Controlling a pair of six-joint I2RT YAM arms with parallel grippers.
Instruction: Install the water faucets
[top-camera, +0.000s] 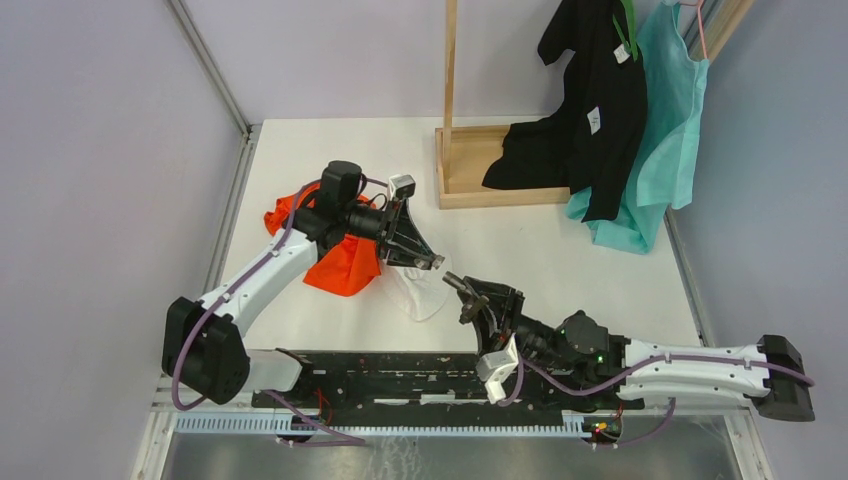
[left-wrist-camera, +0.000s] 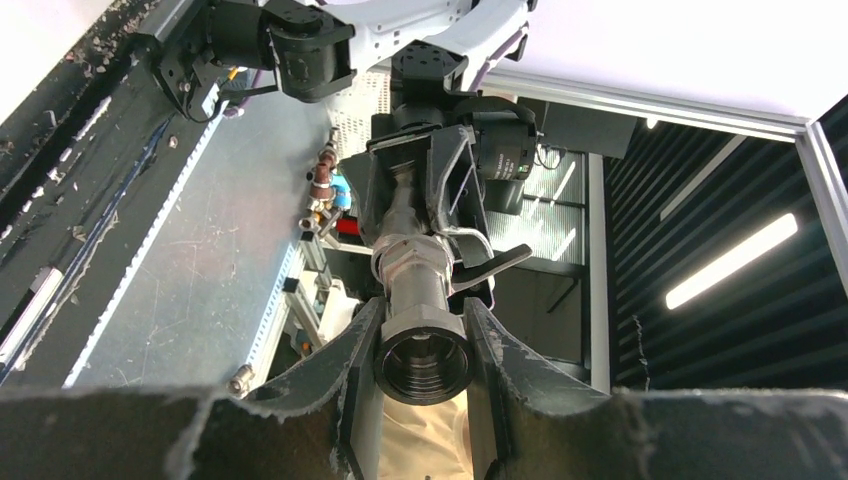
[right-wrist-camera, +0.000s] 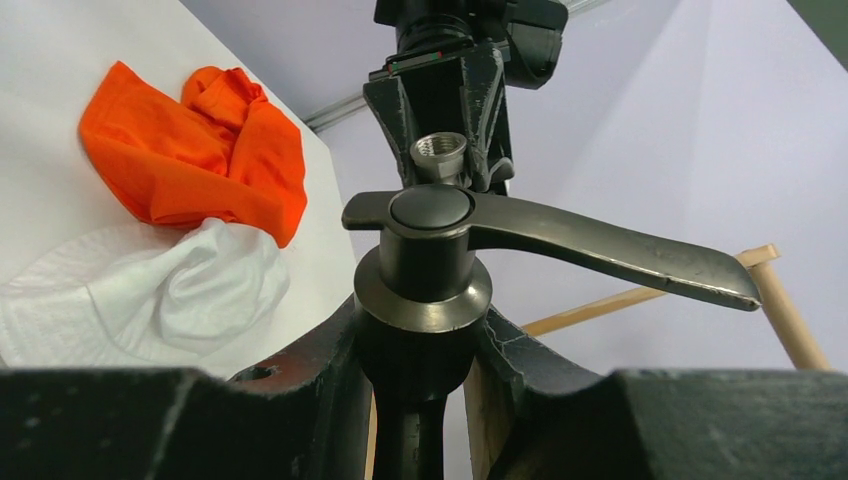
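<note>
Dull grey metal: a threaded fitting (left-wrist-camera: 424, 345) in the left gripper (top-camera: 427, 262) and a valve body (right-wrist-camera: 420, 300) in the right gripper (top-camera: 470, 296), nearly tip to tip above a white table (top-camera: 560, 260).
The left gripper is closed on the short fitting, which is clamped between both fingers with its open end facing back toward the wrist. The right gripper is closed on the darker valve body, its fingers around the stem just below a collar. A long lever handle (right-wrist-camera: 580, 245) sticks out sideways just past the fingertips. The fitting sits directly ahead of the right gripper's fingertips; whether the two parts touch cannot be told. Beneath the left gripper lie an orange cloth (top-camera: 340, 265) and a white cloth (top-camera: 420, 298), touching each other.
</note>
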